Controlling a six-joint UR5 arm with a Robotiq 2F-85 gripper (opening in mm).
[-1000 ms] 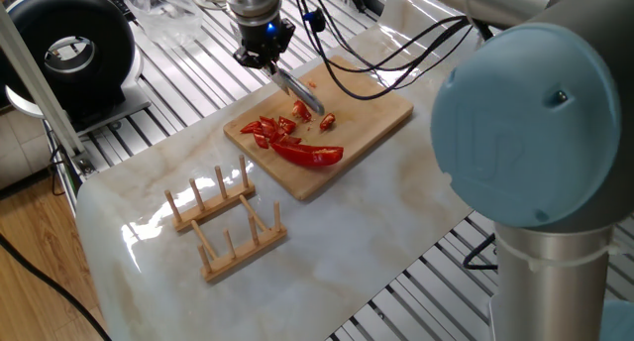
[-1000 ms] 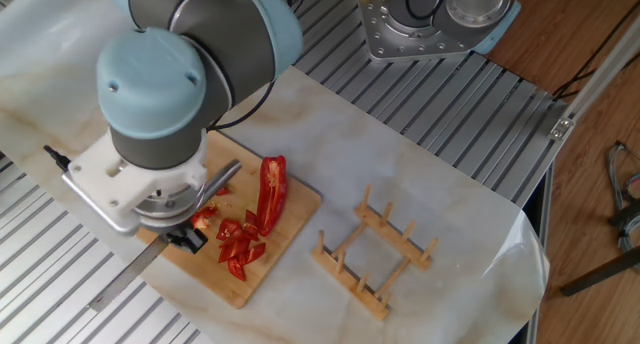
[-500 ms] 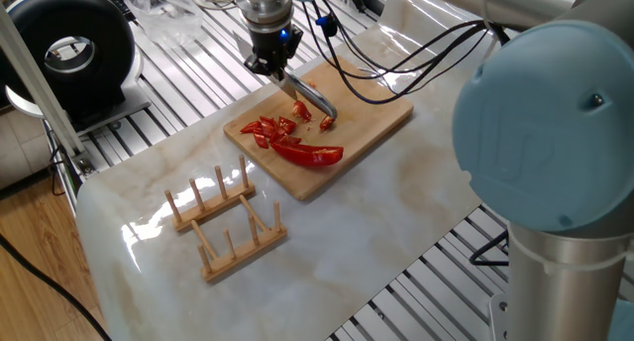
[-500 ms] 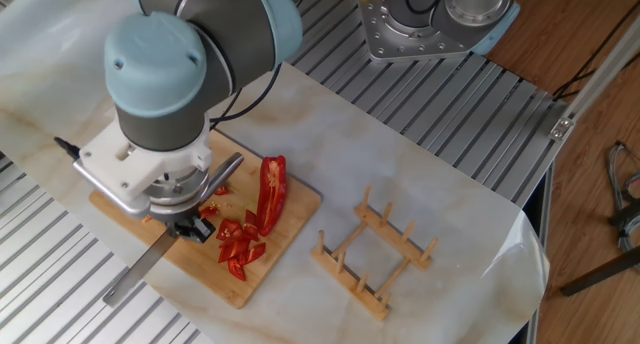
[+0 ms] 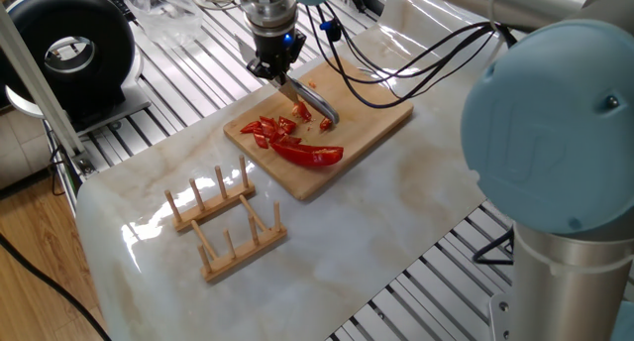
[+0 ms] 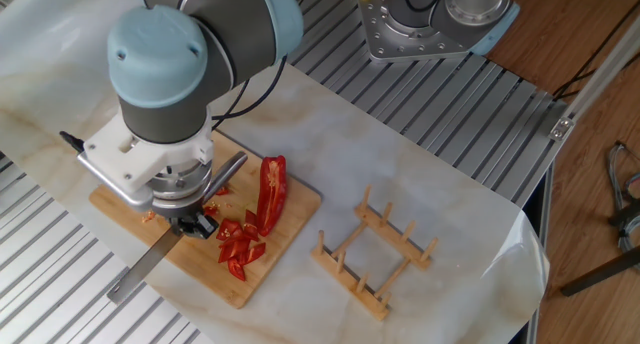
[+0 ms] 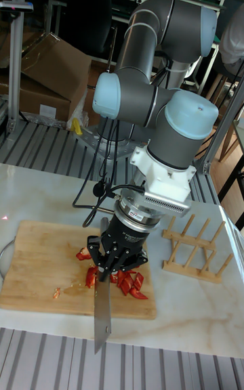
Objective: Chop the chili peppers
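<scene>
Your gripper (image 7: 114,258) is clamped on a knife (image 7: 102,311), blade over the cutting board (image 5: 371,120). The chili peppers (image 5: 309,155) lie there, 1 long half beside cut bits. A wooden rack (image 6: 374,256) stands well apart on the table (image 5: 376,222), leaving open room between.

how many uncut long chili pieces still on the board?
1. The long chili half lies on the cutting board along its edge nearest the wooden rack, beside the chopped bits. The hand may hide more.
</scene>
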